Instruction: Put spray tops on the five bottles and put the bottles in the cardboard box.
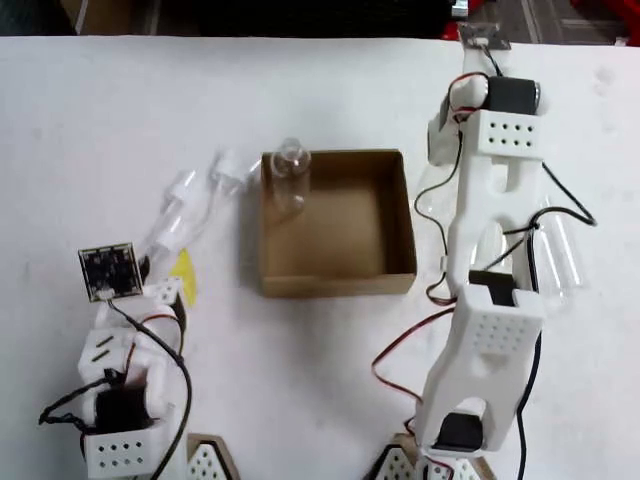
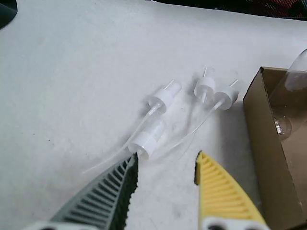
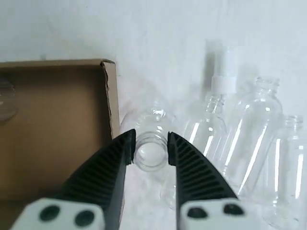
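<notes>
Looking down on a white bench (image 1: pixel 100 110), plain and matte, faintly speckled. Beyond its far edge, a dark strip of room (image 1: pixel 300 15) with a touch of red at one corner. Near the middle of the bench, an open cardboard box (image 1: pixel 338 282), brown, square and low-walled. Resting in its far corner on the left arm's side, a lone bottle (image 1: pixel 290 175), clear, with nothing on its neck.

Just beside the box on that same side, four loose spray tops (image 2: pixel 165 93), white with thin clear tubes, scattered on the bare surface. Poised over them, the left pincer (image 2: pixel 165 165), released. One ribbed grey finger and one yellow, spread well apart, the grey tip just beside the nearest top.

On the other side of the box, partly under the right arm (image 1: pixel 490 330), a row of bottles (image 1: pixel 560 255), four in all, clear, three lying side by side on the bench and one upright. Among them, a bottle (image 3: pixel 211 127) with a loose white spray top at its mouth, and two bare-necked ones beyond it. Nearest the box wall, the open bottle (image 3: pixel 149 153), mouth facing the wrist camera. Clenched on that mouth, the right pincer (image 3: pixel 149 141), a black ribbed finger pressed to each side of the neck.
</notes>
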Action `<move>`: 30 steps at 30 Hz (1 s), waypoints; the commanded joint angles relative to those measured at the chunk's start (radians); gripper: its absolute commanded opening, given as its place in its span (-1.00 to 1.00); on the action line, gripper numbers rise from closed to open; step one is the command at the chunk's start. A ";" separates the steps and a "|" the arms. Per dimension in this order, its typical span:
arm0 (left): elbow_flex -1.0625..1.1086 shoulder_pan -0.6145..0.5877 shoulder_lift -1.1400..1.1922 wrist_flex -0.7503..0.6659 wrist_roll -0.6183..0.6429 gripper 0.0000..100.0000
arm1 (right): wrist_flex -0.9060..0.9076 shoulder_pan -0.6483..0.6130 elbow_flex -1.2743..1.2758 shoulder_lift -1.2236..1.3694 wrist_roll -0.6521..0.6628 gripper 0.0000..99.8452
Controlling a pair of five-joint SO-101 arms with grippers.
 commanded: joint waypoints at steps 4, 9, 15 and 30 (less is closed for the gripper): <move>-0.005 0.012 -0.010 -0.028 -0.012 -0.63 | 0.025 -0.059 -0.114 -0.209 0.081 -0.97; -0.005 0.013 -0.010 -0.028 -0.012 -0.63 | 0.030 -0.143 -0.114 -0.288 0.091 -0.97; -0.005 0.013 -0.010 -0.028 -0.012 -0.63 | 0.028 -0.214 0.051 -0.357 0.091 -0.97; -0.005 0.013 -0.010 -0.028 -0.012 -0.63 | -0.117 -0.208 0.092 -0.110 0.094 -0.97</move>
